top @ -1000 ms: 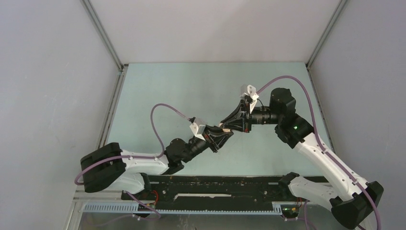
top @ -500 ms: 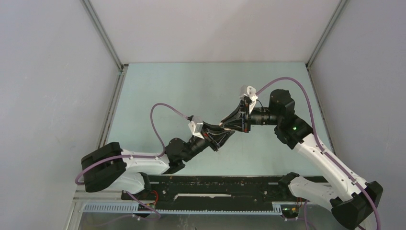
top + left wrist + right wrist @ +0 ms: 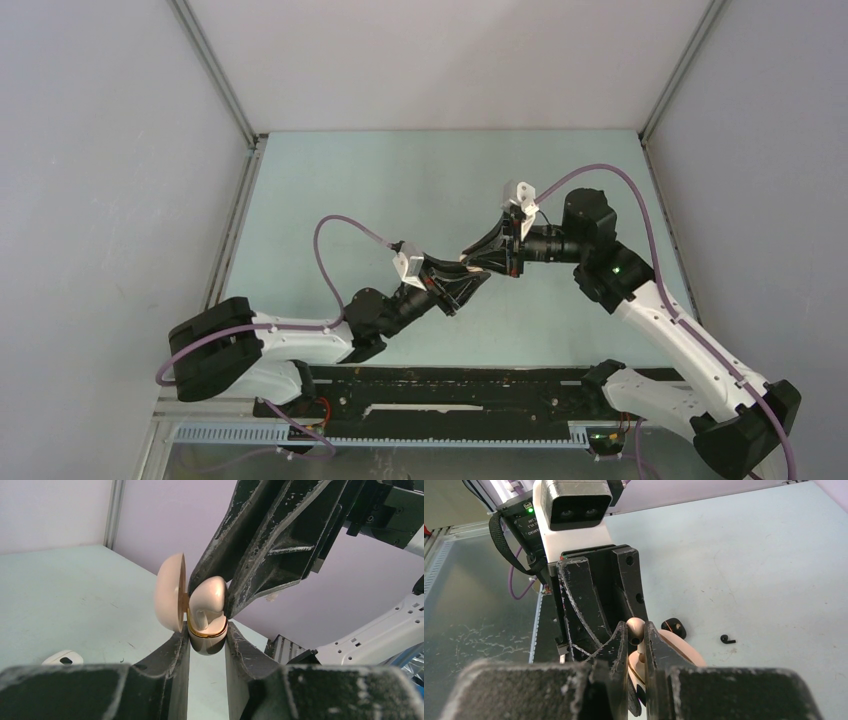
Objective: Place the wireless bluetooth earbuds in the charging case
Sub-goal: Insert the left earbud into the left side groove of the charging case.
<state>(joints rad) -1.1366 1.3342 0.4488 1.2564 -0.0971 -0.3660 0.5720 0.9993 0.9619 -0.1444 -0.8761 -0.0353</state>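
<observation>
My two arms: white links, black joints.
left arm (image 3: 300, 342) and right arm (image 3: 672, 332) trail purple cables (image 3: 319, 245); black fingers (image 3: 165, 680) scuffed white; green light (image 3: 617, 266) on right elbow.

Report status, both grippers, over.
Left gripper shut on open beige case. Right gripper shut on beige earbud, at case mouth. Black earbud loose on table, out of the way.

- The charging case (image 3: 206, 630) sits between my left fingers (image 3: 172, 657), lid (image 3: 169, 592) at 9 o'clock.
- The right fingers (image 3: 270, 540) enter from 1 o'clock, an earbud (image 3: 636, 629) between them, over the case.
- I see a loose earbud (image 3: 727, 639) on the surface (image 3: 749, 570) at their 3 o'clock.
</observation>
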